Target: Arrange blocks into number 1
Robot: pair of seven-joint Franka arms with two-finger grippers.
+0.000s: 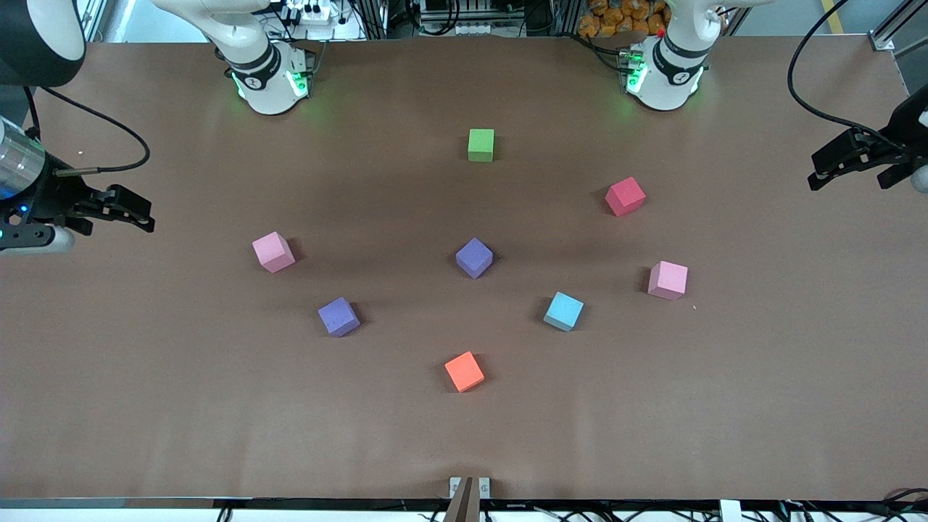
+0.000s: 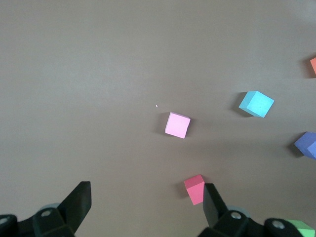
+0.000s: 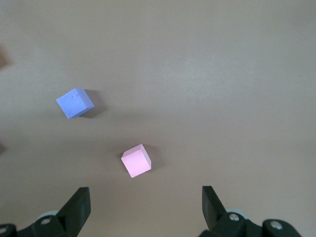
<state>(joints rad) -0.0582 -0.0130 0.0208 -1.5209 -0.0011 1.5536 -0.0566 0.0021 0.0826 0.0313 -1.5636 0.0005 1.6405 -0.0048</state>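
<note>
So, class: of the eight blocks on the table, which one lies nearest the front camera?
The orange block. It sits lowest in the front view, lower than the light blue block and the purple blocks, and it is the only orange one.

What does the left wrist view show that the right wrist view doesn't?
Left wrist only: the red block, light blue block, slivers of the orange block and green block, and the open left gripper.
Right wrist only: the open right gripper.
Both show one pink and one purple block, but different ones, on the brown table.
</note>
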